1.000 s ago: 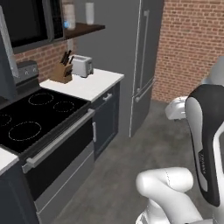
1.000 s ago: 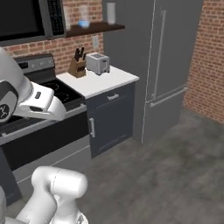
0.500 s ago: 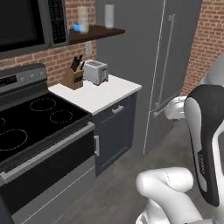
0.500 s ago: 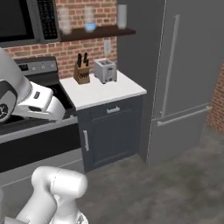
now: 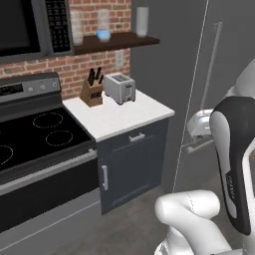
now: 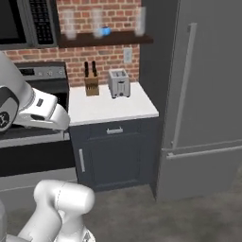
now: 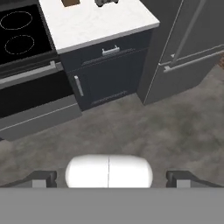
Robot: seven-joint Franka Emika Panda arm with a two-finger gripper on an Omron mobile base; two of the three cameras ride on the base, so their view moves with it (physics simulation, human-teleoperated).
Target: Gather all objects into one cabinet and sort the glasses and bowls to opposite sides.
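A brown open shelf (image 5: 117, 41) on the brick wall carries three clear glasses (image 5: 142, 21) and a small blue bowl (image 5: 103, 35). The right base view has the same shelf (image 6: 104, 38), with the blue bowl (image 6: 105, 31) standing between two of the glasses (image 6: 140, 20). The cabinet is in view. My gripper (image 7: 110, 178) hangs high over the grey floor and points down at it. Its fingertips (image 7: 41, 178) stand far apart with nothing between them, so it is open and well away from the shelf.
A white counter (image 6: 113, 108) holds a toaster (image 6: 119, 82) and a knife block (image 6: 91, 85) above a dark base cabinet (image 6: 113, 160). A black stove (image 5: 30, 134) and a microwave (image 5: 25, 25) lie to the left, a tall grey fridge (image 6: 203, 94) to the right.
The whole picture has shifted: the base has moved, bringing the counter and the shelf nearer and more to the centre, while the fridge shifts to the right. The gripper stays open.
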